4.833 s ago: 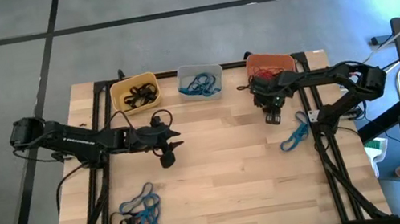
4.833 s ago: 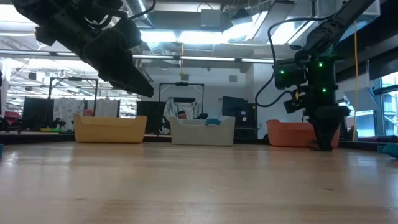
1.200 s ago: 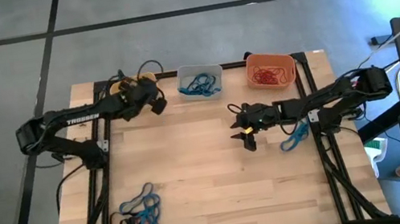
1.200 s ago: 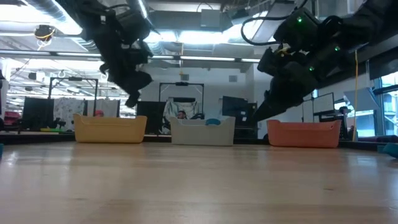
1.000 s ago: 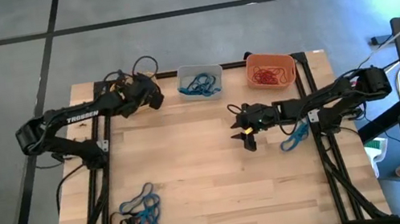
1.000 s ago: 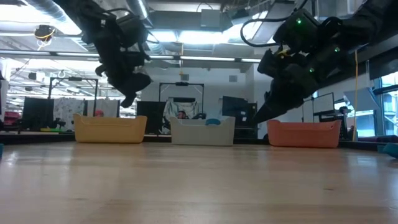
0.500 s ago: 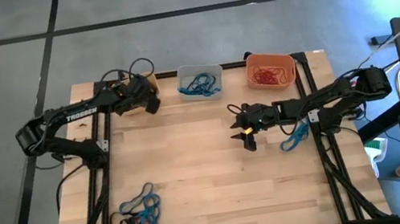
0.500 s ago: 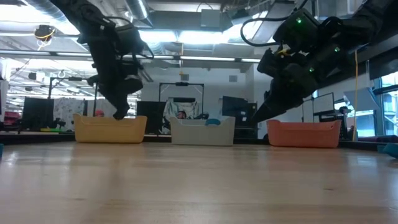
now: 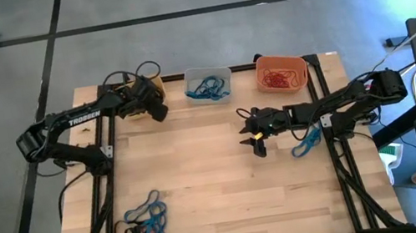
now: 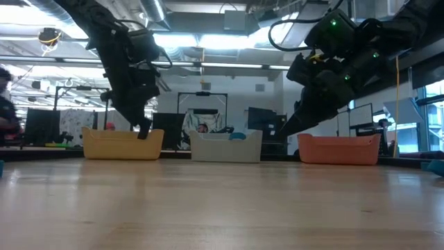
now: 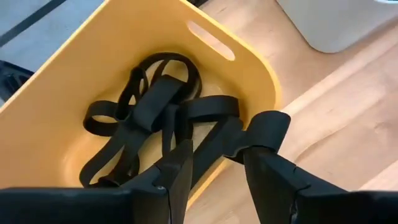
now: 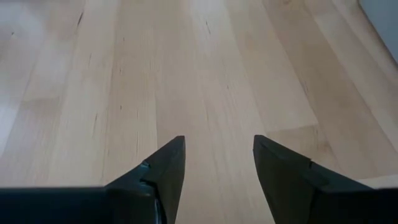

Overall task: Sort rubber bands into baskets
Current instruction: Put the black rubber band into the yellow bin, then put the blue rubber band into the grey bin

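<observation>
The yellow basket (image 11: 56, 99) stands at the far left of the table and holds several black rubber bands (image 11: 155, 106). My left gripper (image 11: 217, 155) hangs open over it, pointing steeply down at its near right corner (image 10: 143, 132). The pale grey basket (image 9: 208, 85) holds blue bands and the orange basket (image 9: 281, 73) holds red-orange ones. My right gripper (image 12: 217, 146) stands open above bare wood right of centre (image 9: 257, 144), with nothing between its fingers. A small heap of blue bands (image 9: 307, 143) lies beside the right arm. My left gripper is open above the yellow basket. The looped end of one black band (image 11: 264, 130) lies over the basket's rim right at the tip of one finger (image 11: 267, 171). I cannot tell whether the finger touches it.
A loose pile of blue and black bands (image 9: 145, 227) lies near the table's front left corner. The wooden top between the baskets and that pile is bare (image 9: 209, 175). Beyond the table, a person shows at the left of the low view (image 10: 5, 104).
My left gripper has swung a little toward the table's far left and tipped down, so its fingertips now reach down to the yellow basket's rim. My right gripper has moved from down at the table in front of the orange basket to above bare wood.
</observation>
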